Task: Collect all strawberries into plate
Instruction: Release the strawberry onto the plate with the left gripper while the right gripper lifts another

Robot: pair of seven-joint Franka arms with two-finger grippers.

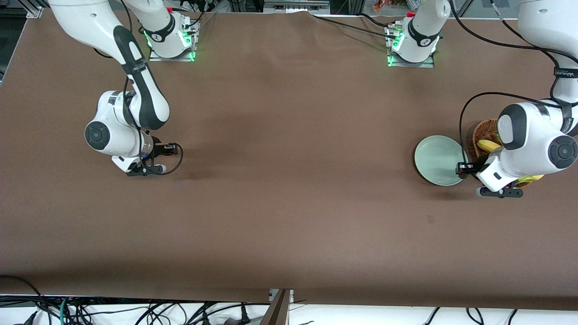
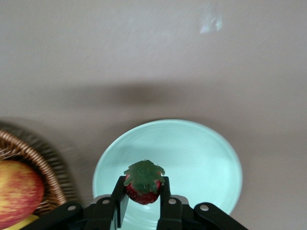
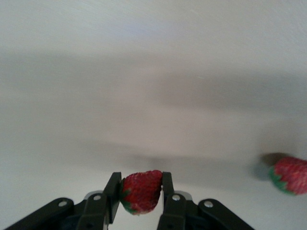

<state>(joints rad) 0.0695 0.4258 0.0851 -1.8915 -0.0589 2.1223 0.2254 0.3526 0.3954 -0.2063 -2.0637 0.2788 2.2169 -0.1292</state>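
Note:
My left gripper (image 2: 143, 181) is shut on a strawberry (image 2: 142, 188) with its green cap up, held over the edge of the pale green plate (image 2: 196, 153). In the front view this gripper (image 1: 461, 169) is over the plate's (image 1: 435, 158) rim beside the basket. My right gripper (image 3: 140, 181) is shut on a second strawberry (image 3: 139, 192), held over bare table toward the right arm's end (image 1: 170, 149). A third strawberry (image 3: 289, 175) lies on the table near it; the front view does not show it. The plate holds nothing.
A brown wicker basket (image 1: 482, 131) stands beside the plate at the left arm's end, holding a banana (image 1: 488, 145) and a red-yellow apple (image 2: 17, 191). The left arm covers most of it. The brown cloth (image 1: 289, 180) covers the table.

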